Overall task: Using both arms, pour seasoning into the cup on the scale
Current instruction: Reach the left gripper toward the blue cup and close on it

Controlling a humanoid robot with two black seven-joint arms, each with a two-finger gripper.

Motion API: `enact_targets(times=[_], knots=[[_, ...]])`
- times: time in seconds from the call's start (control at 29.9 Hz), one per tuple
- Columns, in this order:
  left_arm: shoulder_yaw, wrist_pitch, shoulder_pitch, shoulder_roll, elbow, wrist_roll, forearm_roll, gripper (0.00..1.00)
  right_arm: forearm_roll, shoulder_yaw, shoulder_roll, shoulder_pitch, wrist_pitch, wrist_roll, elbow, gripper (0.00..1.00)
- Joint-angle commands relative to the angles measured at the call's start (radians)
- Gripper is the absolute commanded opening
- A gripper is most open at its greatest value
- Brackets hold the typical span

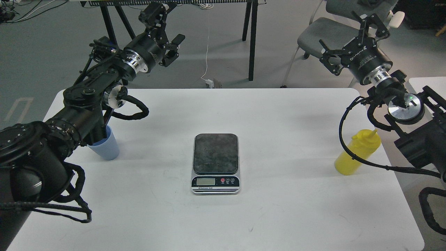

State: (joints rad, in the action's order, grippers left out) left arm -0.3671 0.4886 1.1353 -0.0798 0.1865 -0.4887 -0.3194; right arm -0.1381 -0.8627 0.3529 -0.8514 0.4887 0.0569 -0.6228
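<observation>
Scale (215, 163) at frame centre on white surface (278, 216), platform bare. Cup (106, 146) mid-left, partly behind L arm. Bottle (356, 153) mid-right, upright, w/ hose across it. L fingers (163, 33) upper left, R fingers (352, 40) upper right: both spread, grasping nothing, raised past surface's far edge.

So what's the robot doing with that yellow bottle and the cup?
Nothing is being held yet. Both arms are raised, the left gripper and right gripper open and empty. The blue cup stands on the table's left side, the yellow bottle on the right, and the scale sits bare between them.
</observation>
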Motion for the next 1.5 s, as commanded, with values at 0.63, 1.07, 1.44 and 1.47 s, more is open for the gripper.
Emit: enact_targets(times=[0.63,1.07,1.44,1.47], knots=[[0.267,0.000,0.058,-0.144,-0.001,0.000,-0.226,1.00,0.000,0.002,0.001,0.005,0.000,0.001,0.000,0.99],[0.498,0.000,0.107,-0.590,0.348,0.000,-0.791,1.00,0.000,0.001,0.006,0.011,0.000,0.001,-0.003,0.99],[0.508,0.000,0.014,-0.729,0.567,0.000,-1.049,0.99,0.000,0.001,0.004,0.009,0.000,0.001,-0.003,0.99],[0.508,-0.002,-0.003,-0.727,0.564,0.000,-1.057,0.99,0.000,0.001,0.004,0.009,0.000,0.000,-0.003,0.99]])
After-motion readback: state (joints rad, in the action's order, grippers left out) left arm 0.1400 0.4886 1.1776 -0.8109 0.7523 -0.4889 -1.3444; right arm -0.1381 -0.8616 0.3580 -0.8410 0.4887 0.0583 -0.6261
